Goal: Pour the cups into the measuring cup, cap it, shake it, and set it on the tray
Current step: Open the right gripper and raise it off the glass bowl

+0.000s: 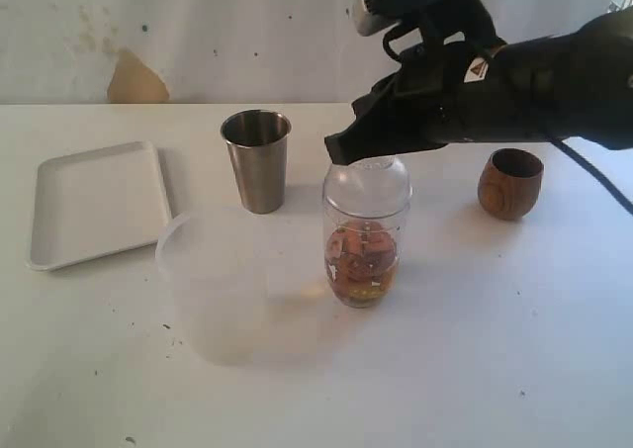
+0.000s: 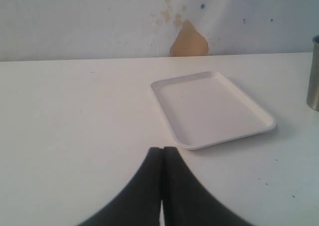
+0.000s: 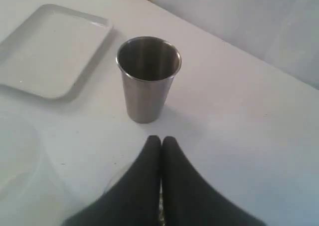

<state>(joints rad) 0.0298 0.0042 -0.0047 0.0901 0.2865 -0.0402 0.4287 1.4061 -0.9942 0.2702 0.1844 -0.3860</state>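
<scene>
The measuring cup (image 1: 364, 240) stands mid-table with brown and yellow contents in its lower part and a clear domed cap (image 1: 368, 179) on top. My right gripper (image 1: 337, 152) is shut with nothing between its fingers, its tips just over the cap's far-left edge. In the right wrist view the right gripper (image 3: 161, 138) points toward the steel tumbler (image 3: 148, 79), which stands upright and looks empty. The steel tumbler (image 1: 256, 159) is left of the measuring cup and the wooden cup (image 1: 510, 183) is at the right. The tray (image 1: 97, 201) lies at the left. My left gripper (image 2: 162, 148) is shut near the tray (image 2: 212, 109).
A wide frosted plastic cup (image 1: 213, 280) stands just left of and in front of the measuring cup, close to it. A wall with a tan patch (image 1: 135, 80) runs along the table's far edge. The right arm's cable (image 1: 593, 176) hangs over the right side.
</scene>
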